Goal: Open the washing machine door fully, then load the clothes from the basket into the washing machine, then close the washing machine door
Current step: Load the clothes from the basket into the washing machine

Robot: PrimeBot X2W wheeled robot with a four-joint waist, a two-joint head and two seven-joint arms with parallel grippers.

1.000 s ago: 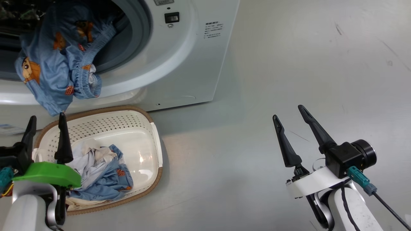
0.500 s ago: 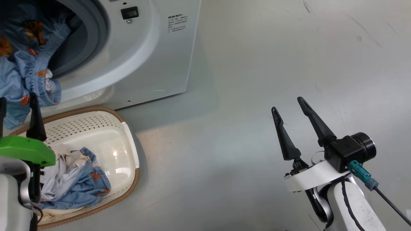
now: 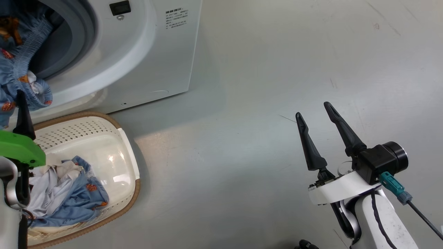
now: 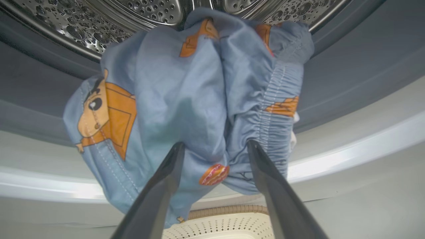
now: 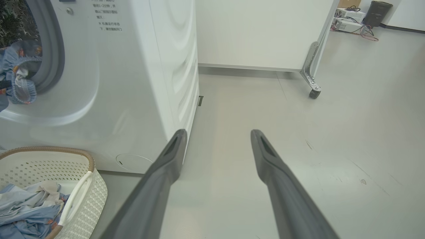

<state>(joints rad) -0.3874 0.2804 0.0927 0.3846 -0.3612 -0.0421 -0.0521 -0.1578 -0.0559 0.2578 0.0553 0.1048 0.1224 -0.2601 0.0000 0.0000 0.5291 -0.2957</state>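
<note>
Limp blue garment (image 4: 179,93) droops over the gasket (image 4: 348,66) — left tool (image 4: 215,143), jaws apart and empty, should pinch its bunched waistband (image 4: 275,109).

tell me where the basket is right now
The basket sits on the floor at the head view's lower left, just in front of the washing machine, with clothes inside.

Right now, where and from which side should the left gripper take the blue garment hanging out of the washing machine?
Probably the bunched lower fold of the blue garment, which droops over the grey seal. Come from the front and below with the open left gripper: that fold hangs free.
</note>
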